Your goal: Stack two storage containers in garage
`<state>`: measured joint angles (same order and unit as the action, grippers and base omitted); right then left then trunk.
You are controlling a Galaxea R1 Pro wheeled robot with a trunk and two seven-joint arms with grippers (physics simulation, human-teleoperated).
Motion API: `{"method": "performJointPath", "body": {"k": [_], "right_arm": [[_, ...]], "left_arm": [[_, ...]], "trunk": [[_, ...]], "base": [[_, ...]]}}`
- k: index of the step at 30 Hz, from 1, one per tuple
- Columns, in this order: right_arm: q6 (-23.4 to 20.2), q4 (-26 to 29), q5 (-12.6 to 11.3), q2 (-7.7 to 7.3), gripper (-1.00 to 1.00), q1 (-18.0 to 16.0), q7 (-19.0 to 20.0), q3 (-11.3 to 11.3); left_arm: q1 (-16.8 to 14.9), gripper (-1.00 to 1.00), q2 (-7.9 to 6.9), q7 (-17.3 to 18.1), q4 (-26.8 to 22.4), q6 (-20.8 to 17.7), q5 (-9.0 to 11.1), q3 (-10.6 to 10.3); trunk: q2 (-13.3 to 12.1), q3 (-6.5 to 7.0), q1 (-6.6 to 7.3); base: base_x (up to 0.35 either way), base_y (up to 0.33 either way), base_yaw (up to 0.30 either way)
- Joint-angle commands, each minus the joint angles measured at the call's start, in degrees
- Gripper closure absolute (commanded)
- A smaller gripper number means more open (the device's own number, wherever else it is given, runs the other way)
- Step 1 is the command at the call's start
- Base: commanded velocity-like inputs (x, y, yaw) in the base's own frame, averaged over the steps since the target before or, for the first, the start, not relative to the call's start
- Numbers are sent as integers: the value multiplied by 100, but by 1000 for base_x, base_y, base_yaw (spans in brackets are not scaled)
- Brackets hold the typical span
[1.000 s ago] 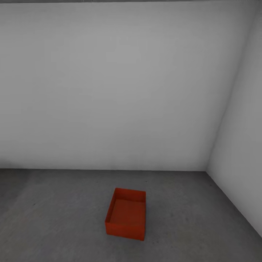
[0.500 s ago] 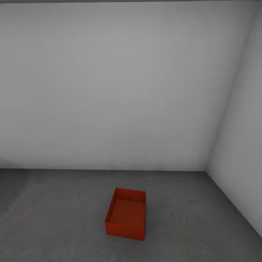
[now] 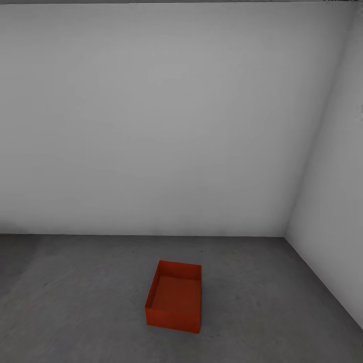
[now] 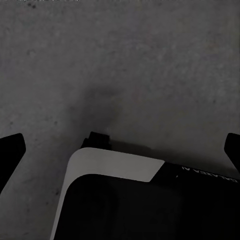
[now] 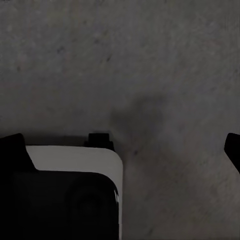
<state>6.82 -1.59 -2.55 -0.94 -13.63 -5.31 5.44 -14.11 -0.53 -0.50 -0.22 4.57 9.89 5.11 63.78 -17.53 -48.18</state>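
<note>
From my head camera, one orange-red storage container (image 3: 174,297) sits open-topped on the garage floor (image 3: 75,302), near the corner where two pale walls (image 3: 151,126) meet but clear of both. My left claw (image 4: 120,150) hangs over bare concrete, fingers spread wide and empty; my right claw (image 5: 120,145) does likewise. Should I bring the second box down off-centre, it could catch this one's rim and tip or shove it.
</note>
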Motion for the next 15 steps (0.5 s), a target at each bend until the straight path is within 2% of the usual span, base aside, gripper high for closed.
{"method": "performJointPath", "body": {"k": [1,15], "right_arm": [[29,-17,-35,1,-100,-8,-14,41],[29,-17,-44,23,-100,-8,-6,36]], "left_arm": [[-4,-100,3,-3,5,17,-2,43],[-4,-100,14,-3,4,19,-6,43]], "trunk": [[4,-7,0],[4,-7,0]], "base": [[0,0,-191],[0,0,-274]]}}
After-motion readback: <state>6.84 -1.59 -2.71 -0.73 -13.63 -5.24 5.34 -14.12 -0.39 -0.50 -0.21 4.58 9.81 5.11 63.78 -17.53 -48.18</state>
